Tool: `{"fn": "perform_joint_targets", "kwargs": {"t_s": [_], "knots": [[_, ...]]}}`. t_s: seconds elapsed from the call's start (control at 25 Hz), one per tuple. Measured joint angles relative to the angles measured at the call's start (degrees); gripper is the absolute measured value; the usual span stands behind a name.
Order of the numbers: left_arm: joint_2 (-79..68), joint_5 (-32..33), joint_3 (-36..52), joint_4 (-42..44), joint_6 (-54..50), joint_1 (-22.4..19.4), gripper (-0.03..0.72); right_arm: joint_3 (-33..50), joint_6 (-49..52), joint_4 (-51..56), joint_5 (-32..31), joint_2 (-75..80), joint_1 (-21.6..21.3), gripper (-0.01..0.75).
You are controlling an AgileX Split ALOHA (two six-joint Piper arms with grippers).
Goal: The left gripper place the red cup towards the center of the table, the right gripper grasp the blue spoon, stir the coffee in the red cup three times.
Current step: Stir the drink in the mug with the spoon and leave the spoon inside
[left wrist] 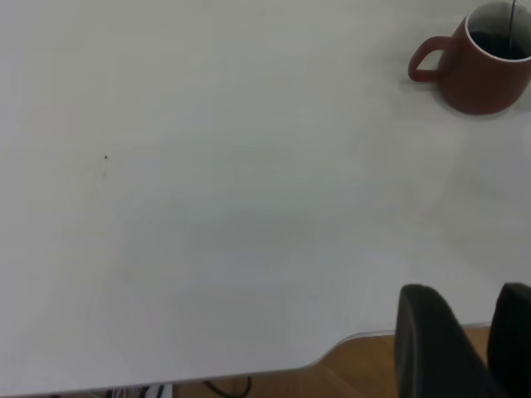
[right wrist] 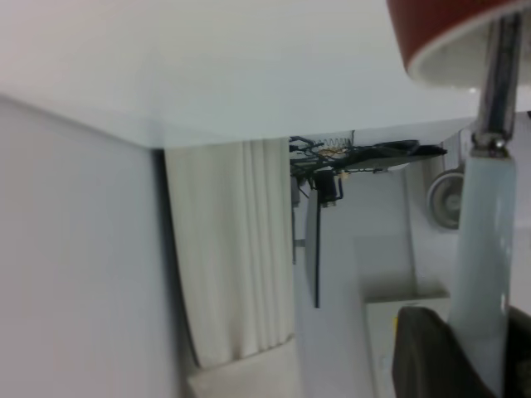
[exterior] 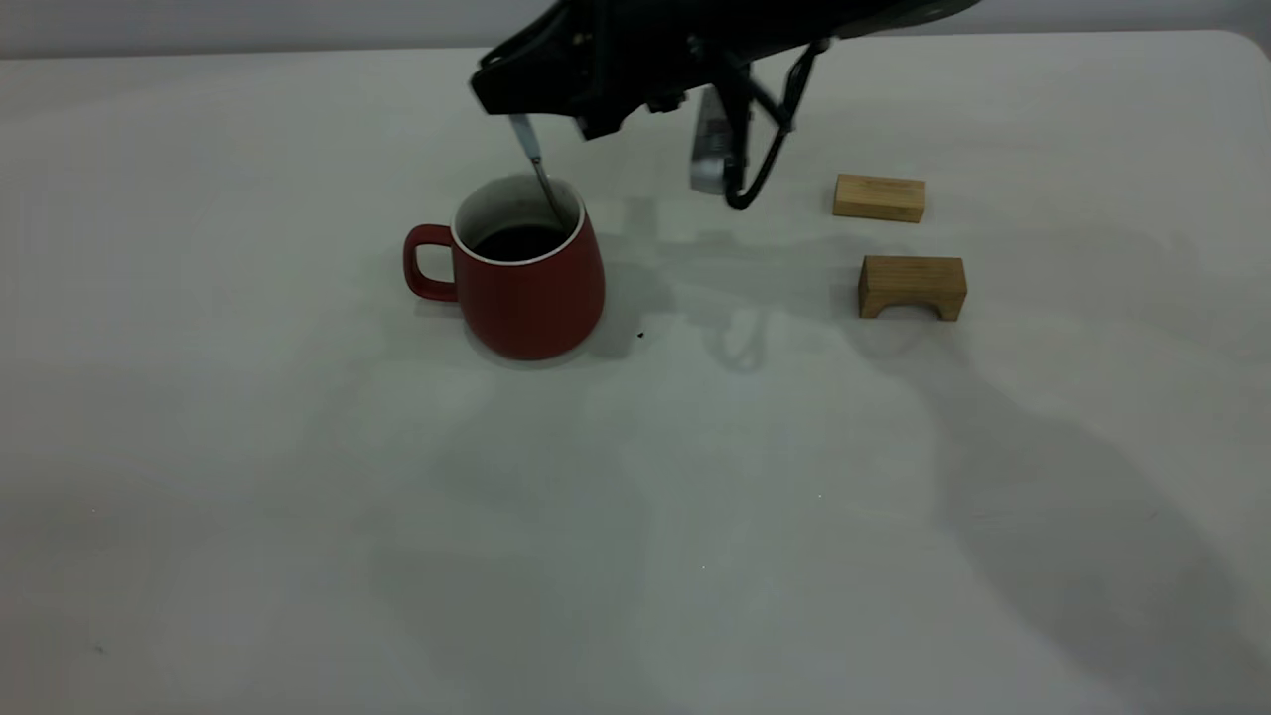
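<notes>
The red cup (exterior: 516,283) stands upright near the middle of the table (exterior: 298,516), with its handle pointing left. Dark coffee (exterior: 518,242) fills the lower part. My right gripper (exterior: 511,104) reaches in from the top right and hangs just above the cup, shut on the pale handle of the blue spoon (exterior: 536,171). The spoon's metal neck slants down into the cup and its bowl is hidden inside. The right wrist view shows the spoon (right wrist: 485,249) between the fingers and the cup (right wrist: 440,25) beyond. My left gripper (left wrist: 469,294) is parked over the table's edge, far from the cup (left wrist: 485,75), holding nothing.
Two wooden blocks lie to the right of the cup: a flat block (exterior: 879,197) farther back and an arch-shaped block (exterior: 912,286) nearer. A tiny dark speck (exterior: 640,335) sits beside the cup's base. Bare tabletop spreads across the front and left.
</notes>
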State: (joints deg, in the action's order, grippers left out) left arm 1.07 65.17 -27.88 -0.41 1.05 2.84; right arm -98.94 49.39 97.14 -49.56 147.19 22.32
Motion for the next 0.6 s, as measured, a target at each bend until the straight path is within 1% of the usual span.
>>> {"fn": "perform_joint_targets", "kwargs": {"t_s": [0.12, 0.2, 0.4, 0.48, 0.6], "knots": [[0.0, 0.0, 0.0, 0.0, 0.0, 0.0, 0.245, 0.0, 4.2, -0.8, -0.5, 0.0, 0.3, 0.149], [0.0, 0.0, 0.0, 0.0, 0.0, 0.0, 0.245, 0.0, 4.5, -0.3, -0.7, 0.0, 1.4, 0.149], [0.0, 0.0, 0.0, 0.0, 0.0, 0.0, 0.245, -0.6, -2.0, 3.4, 0.8, 0.0, 4.6, 0.149], [0.0, 0.0, 0.0, 0.0, 0.0, 0.0, 0.245, -0.6, -4.3, 3.5, 1.6, 0.0, 4.8, 0.149], [0.0, 0.0, 0.0, 0.0, 0.0, 0.0, 0.245, -0.6, -5.3, 2.8, 2.3, 0.0, 3.8, 0.149]]}}
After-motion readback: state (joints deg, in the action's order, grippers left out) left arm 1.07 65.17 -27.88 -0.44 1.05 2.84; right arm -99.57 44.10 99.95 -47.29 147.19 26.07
